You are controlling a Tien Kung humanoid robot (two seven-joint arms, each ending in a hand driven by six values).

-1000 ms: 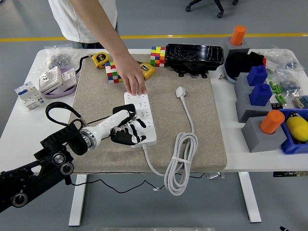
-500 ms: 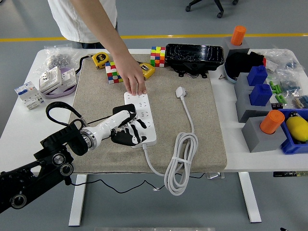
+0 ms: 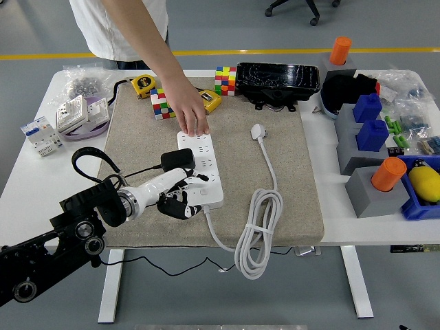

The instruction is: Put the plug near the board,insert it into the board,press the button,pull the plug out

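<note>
The white power strip (image 3: pixel 206 172) lies lengthwise on the beige mat (image 3: pixel 275 206). A black plug (image 3: pixel 177 159) stands on the strip's left side, and its black cable runs off to the left. My left hand (image 3: pixel 180 200) sits at the strip's near left corner, one finger reaching over its top, and holding nothing. A person's hand (image 3: pixel 192 121) presses on the strip's far end. The strip's own white plug (image 3: pixel 258 131) lies loose on the mat to the right, with its cord coiled (image 3: pixel 258 227) near the front edge.
Colourful cubes (image 3: pixel 225 80), yellow tape measures (image 3: pixel 144 84) and a black case (image 3: pixel 278 81) line the mat's far edge. White sockets (image 3: pixel 81 113) lie at the left. Grey blocks with blue and orange parts (image 3: pixel 375 137) and a blue bin (image 3: pixel 421 196) stand at the right.
My left hand has drawn back toward me off the plug and its fingers have curled. The black plug now shows uncovered on the strip. The person's hand has stayed put.
</note>
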